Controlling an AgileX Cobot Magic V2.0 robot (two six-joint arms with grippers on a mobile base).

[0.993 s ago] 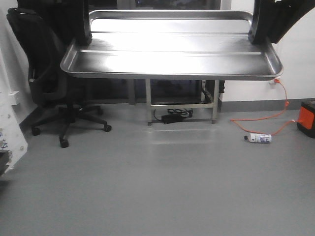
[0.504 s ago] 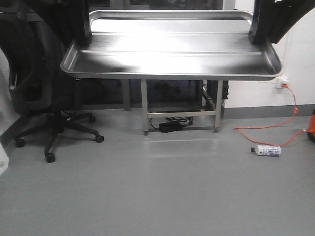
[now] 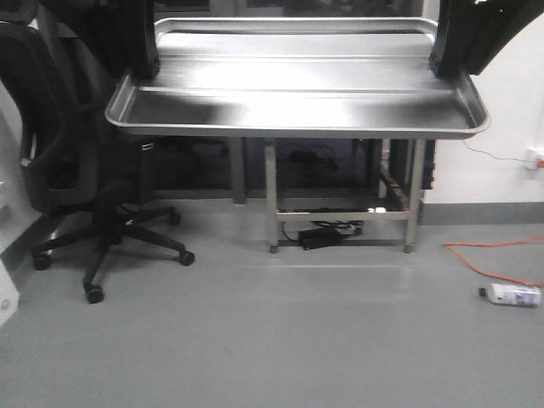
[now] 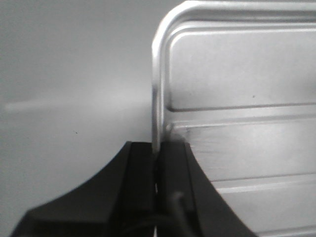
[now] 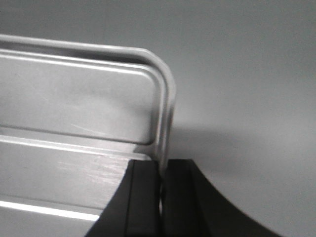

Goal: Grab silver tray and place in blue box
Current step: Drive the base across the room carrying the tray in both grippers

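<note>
Pinching the mirror-bright, ridged silver tray (image 3: 297, 106) by its rim with left gripper (image 4: 157, 150) and right gripper (image 5: 161, 168) clenched. Facing black office chair (image 3: 76, 170), steel table frame (image 3: 340, 217).

No text, brand, number or sign is legible in any view. The white bottle (image 3: 512, 295), lying on the floor at the lower right of the front-facing view, bears a dark label band too blurred to read.
</note>
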